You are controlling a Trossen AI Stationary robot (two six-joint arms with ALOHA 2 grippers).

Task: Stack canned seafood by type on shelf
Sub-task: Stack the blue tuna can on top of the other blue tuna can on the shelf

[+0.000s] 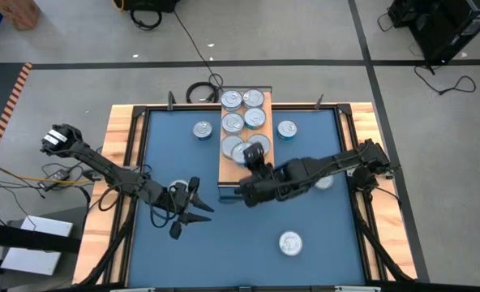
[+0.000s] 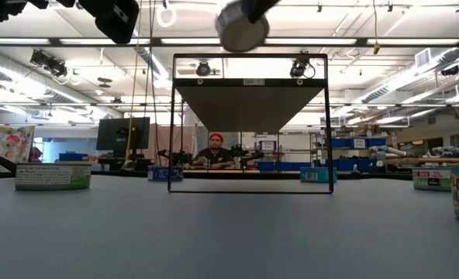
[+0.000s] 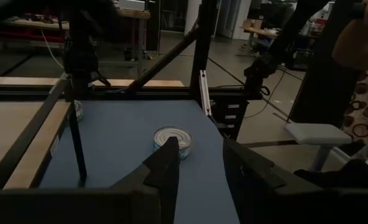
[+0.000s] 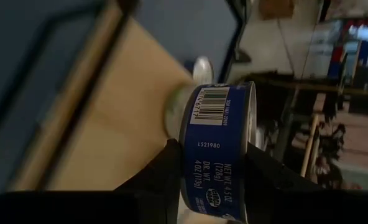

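the right gripper (image 4: 212,180) clamped a flat round blue-sided tin (image 4: 218,149) by its rims, hovering over the wood-topped shelf (image 1: 228,166) for stacking; the left gripper (image 3: 199,168) waited with fingers parted.

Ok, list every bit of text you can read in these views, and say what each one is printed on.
"L521980": side of the blue tin held in the right gripper.
"4 OZ (113g)" and "(128g)", "NET WT", "DR. WT": same tin's side, partly legible.
Barcode digits on that tin: too small to read.
Labels on the tins standing on the table in the low view: mostly blurred, but the one at the right edge partly reads "OWF" and "NA".
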